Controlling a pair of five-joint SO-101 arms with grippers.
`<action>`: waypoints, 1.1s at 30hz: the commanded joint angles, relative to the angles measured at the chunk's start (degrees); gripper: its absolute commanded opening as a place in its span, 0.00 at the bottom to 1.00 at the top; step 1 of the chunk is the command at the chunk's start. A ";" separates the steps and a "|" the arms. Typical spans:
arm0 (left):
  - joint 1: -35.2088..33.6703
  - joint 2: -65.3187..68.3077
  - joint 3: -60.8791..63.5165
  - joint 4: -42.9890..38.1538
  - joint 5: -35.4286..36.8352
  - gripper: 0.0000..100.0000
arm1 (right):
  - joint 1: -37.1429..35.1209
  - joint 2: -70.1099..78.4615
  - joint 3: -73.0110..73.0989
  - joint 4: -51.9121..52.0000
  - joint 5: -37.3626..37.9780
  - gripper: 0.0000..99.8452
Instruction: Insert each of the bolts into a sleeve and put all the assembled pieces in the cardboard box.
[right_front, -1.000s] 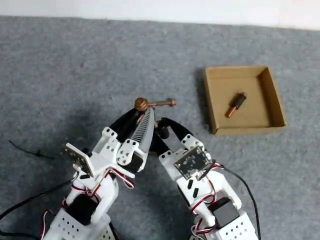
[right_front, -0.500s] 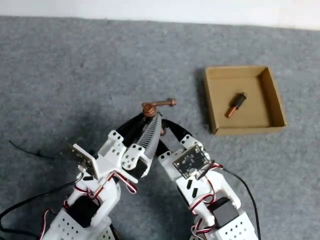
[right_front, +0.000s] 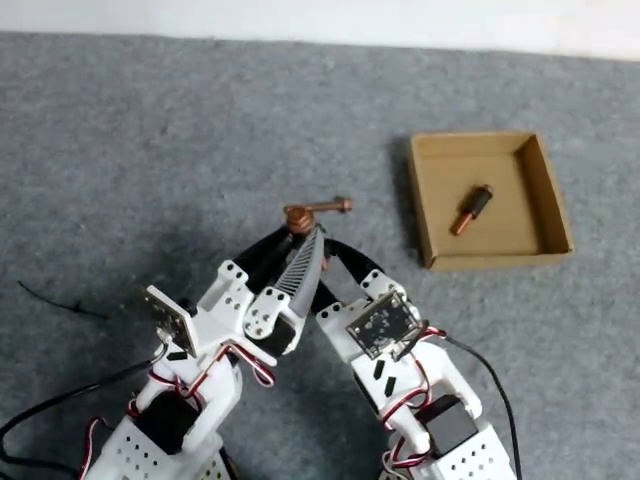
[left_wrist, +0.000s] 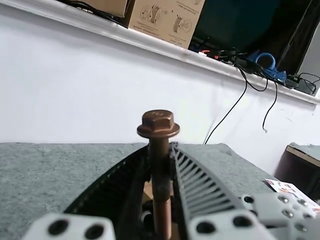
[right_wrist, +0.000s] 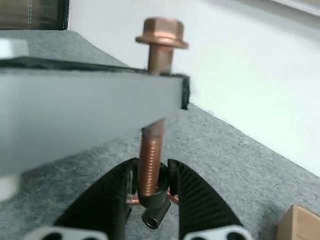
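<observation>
At the lower middle of the high view, the left gripper is clamped on a copper-coloured hex-flange bolt, head up. Beside it, the right gripper is closed around a short black cylindrical sleeve. A second ago the bolt's head sat further up and to the left in the frame. It has since swung right and down toward the right gripper, and over the last half-second it has held there. In the right wrist view the threaded tip meets the sleeve's mouth, so I judge the alignment done and the push-in under way or about to begin. Just beyond the head, a second copper-coloured bolt lies flat on the grey carpet, not yet sleeved. Further off, at upper right, the shallow cardboard box holds one assembled piece.
</observation>
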 joint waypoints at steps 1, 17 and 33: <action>-2.77 0.31 1.10 -1.49 -0.53 0.01 | -1.10 -1.36 -1.80 -0.66 -0.53 0.00; -4.00 0.40 1.10 -1.49 -0.88 0.01 | -0.84 -1.36 -1.63 -0.48 -0.53 0.00; 1.45 0.48 1.10 3.87 -10.64 0.01 | -0.75 -1.36 -1.80 -0.48 -0.53 0.00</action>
